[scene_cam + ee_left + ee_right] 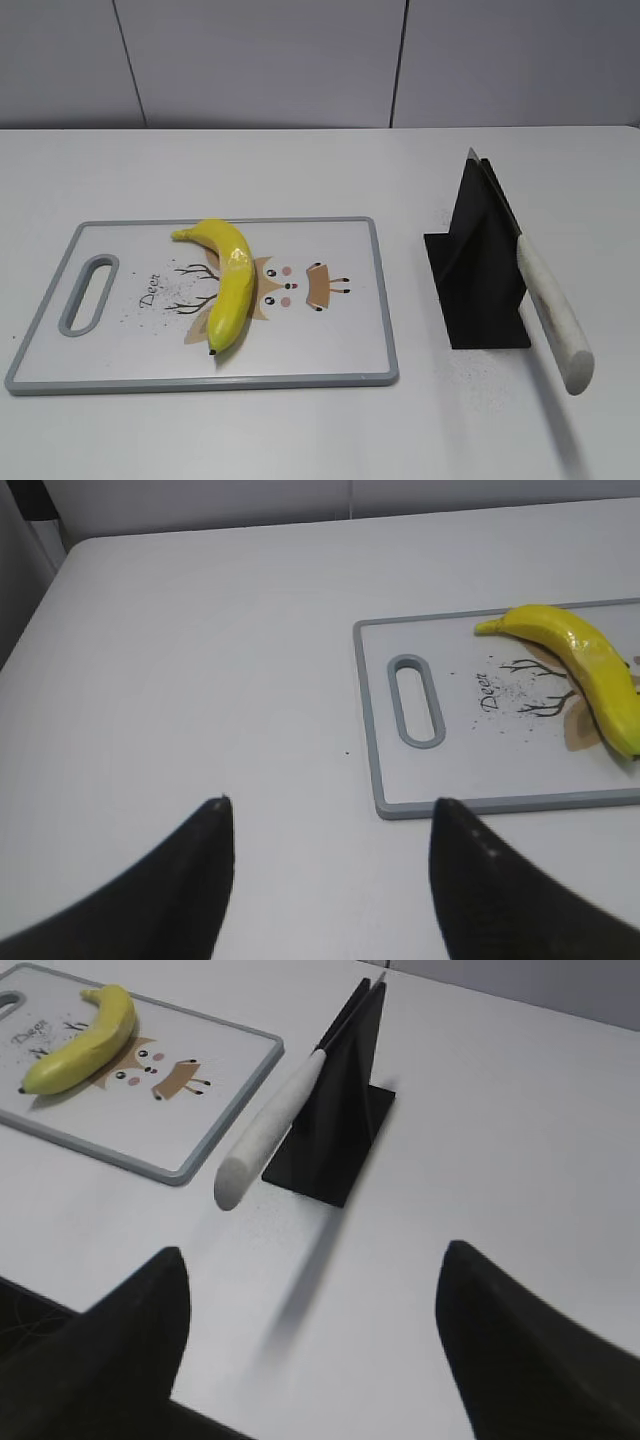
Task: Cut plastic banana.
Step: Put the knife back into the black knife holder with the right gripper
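Nearest the cameras, both grippers hang above bare table, spread wide and carrying nothing: left gripper (pixel 330 825) short of the cutting board's handle end, right gripper (pixel 312 1270) short of the knife stand. Neither shows in the exterior view.

Risks, as I read them:
- Knife (pixel 545 290) sits slanted in the black stand (pixel 478 275), white handle (pixel 268 1135) overhanging the base toward the robot. A grab low on the handle could lever the stand over or drag it; it looks light and not fixed down.
- Handle is smooth and rounded, so a loose pinch may let the blade roll mid-cut.
- Cutting board (pixel 385 300) lies loose on a slick white table (pixel 300 430). Downward push from the right could skate it left unless the left gripper pins banana or board.
- Banana is curved and glossy; pressed off-centre it may roll or squirt out sideways.

Plastic banana (pixel 228 285): bright yellow, shiny, glare patch mid-body. Lies on the board's middle, over the deer print, stem toward the far edge, dark tip toward the near edge, bow facing right. Looks whole; I can't make out a pre-cut seam. Well apart from knife and stand.
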`<state>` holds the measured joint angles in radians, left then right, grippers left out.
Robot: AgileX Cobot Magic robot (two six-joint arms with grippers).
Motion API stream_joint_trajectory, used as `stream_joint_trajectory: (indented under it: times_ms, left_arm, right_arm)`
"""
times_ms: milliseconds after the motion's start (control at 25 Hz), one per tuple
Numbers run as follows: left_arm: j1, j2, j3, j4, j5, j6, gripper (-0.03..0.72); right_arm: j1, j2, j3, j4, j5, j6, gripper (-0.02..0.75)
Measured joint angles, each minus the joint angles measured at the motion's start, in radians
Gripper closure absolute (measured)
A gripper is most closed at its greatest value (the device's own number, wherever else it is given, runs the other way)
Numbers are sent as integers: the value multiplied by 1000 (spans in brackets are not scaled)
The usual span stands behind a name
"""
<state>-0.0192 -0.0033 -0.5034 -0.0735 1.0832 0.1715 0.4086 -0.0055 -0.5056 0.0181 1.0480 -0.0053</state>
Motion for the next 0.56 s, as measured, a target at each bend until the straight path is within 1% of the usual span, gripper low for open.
stream_joint_trajectory:
  times_ms: [120, 320, 440, 560]
  left_arm:
    - [0, 0, 1, 0, 0, 0, 96]
    - [0, 0, 1, -1, 0, 0, 96]
    - [0, 0, 1, -1, 1, 1, 96]
    - [0, 0, 1, -1, 2, 1, 96]
  right_arm:
    - [-66, 0, 0, 0, 0, 0, 158]
    - [-263, 0, 0, 0, 0, -1, 160]
    - [-366, 0, 0, 0, 0, -1, 160]
    - [-395, 0, 0, 0, 0, -2, 160]
